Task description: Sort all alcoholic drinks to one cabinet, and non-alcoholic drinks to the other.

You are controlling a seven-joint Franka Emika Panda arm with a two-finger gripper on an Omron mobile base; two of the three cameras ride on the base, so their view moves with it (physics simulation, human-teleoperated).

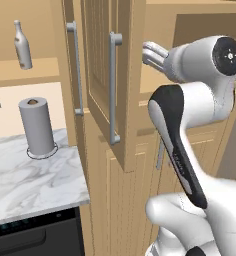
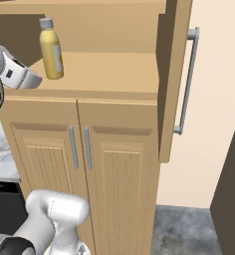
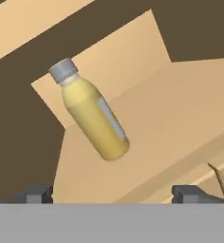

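Observation:
A tall yellow bottle (image 2: 51, 48) with a pale grey cap, a non-alcoholic drink, stands upright on the open shelf (image 2: 114, 69) of the tall pantry unit. In the hand view the yellow bottle (image 3: 92, 116) is a short way ahead of my gripper (image 3: 115, 194), which is open with nothing between its fingertips (image 3: 35, 193). My gripper (image 1: 147, 54) reaches into the pantry past its open door (image 1: 102, 75). A slim grey long-necked bottle (image 1: 22, 45), an alcoholic drink, stands on the shelf board of the small box cabinet (image 1: 37, 67) at the far left.
A paper towel roll (image 1: 37, 125) stands on the marble counter (image 1: 35, 185) left of the pantry. The pantry's right upper door (image 2: 174, 74) also hangs open, its bar handle (image 2: 186, 79) facing outward. The lower double doors (image 2: 79, 149) are closed.

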